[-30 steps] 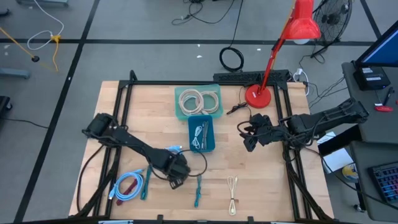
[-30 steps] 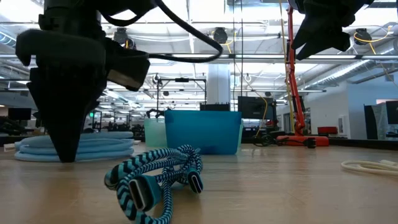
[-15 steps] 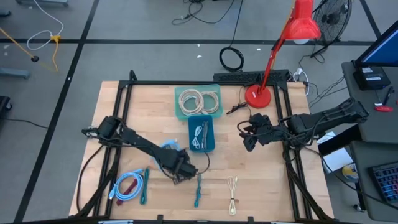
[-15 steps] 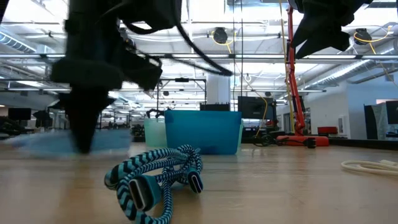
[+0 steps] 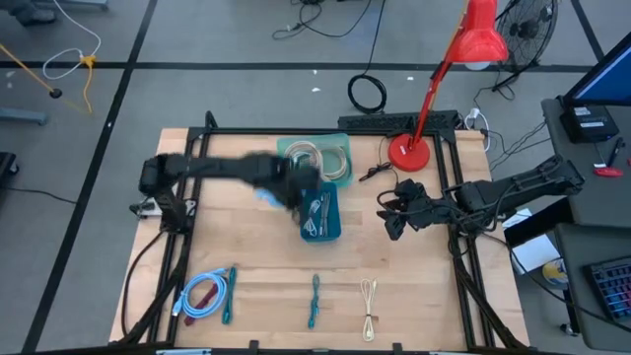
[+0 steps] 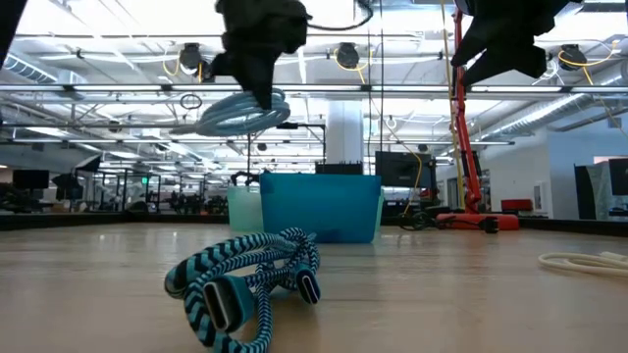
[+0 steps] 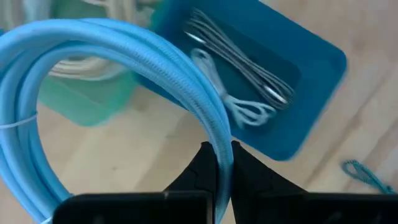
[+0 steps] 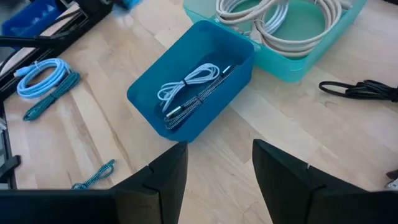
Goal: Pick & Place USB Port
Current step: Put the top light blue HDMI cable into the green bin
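My left gripper [image 7: 222,158] is shut on a light blue coiled cable [image 7: 124,62] and holds it high above the table [image 6: 235,113]. In the high view it hovers beside the blue bin's [image 5: 320,215] left side. The blue bin holds a white cable and a grey braided cable [image 8: 193,93]. Behind it stands a teal bin [image 5: 315,160] with cream coils. My right gripper [image 8: 214,168] waits open at the table's right [image 5: 394,215], clear of everything. My left gripper pinches one side of the coil's loop [image 7: 219,134] between its two fingers, which lie across the strands. The fingers [image 6: 260,83] point down from above. The coil hangs just below them, nearly level and clear of the table.
A teal-and-black braided cable [image 6: 245,284] lies near the front edge. A second light blue coil [image 5: 202,294] and a teal cable [image 5: 229,294] lie front left, and a cream cable [image 5: 368,308] front right. A red lamp base [image 5: 408,153] stands far right.
My left gripper has risen from the table's front middle and swung toward the far edge, to beside the blue bin. It carries the light blue coil, which lay on the table and now hangs clear.
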### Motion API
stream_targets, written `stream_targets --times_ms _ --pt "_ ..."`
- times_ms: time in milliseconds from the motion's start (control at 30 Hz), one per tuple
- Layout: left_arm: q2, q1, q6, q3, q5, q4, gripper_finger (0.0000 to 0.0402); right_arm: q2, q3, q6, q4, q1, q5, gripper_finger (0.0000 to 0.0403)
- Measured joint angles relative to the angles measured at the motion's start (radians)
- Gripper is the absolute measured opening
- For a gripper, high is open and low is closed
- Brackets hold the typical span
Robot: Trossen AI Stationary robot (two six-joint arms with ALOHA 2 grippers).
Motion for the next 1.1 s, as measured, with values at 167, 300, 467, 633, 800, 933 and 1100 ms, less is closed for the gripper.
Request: stream_targets --times_ms 167,300,467,633,800,933,1100 --pt "0.058 0.205 0.107 0.147 0.036 0.008 0.0015 0.0 0.0 -0.001 0.0 0.0 0.0 0.0171" --pt "0.16 0.291 0.17 0.278 0.108 -0.001 0.0015 0.0 0.0 -0.001 0.0 0.0 0.0 0.0171" --pt "0.285 0.319 0.202 0.421 0.181 0.026 0.0015 0.0 0.0 -0.001 -0.004 0.0 -0.005 0.0171" --pt "0.342 0.316 0.19 0.45 0.192 0.052 0.0015 0.0 0.0 0.0 -0.01 0.0 -0.029 0.0171" --pt "0.363 0.34 0.183 0.45 0.179 0.061 0.0015 0.0 0.0 -0.001 -0.011 0.001 -0.045 0.0171" --pt "0.357 0.364 0.157 0.442 0.18 0.092 0.0015 0.0 0.0 -0.001 -0.012 0.001 -0.059 0.0171" --pt "0.359 0.386 0.088 0.44 0.169 0.08 0.0015 0.0 0.0 -0.001 -0.012 0.001 -0.06 0.0171"
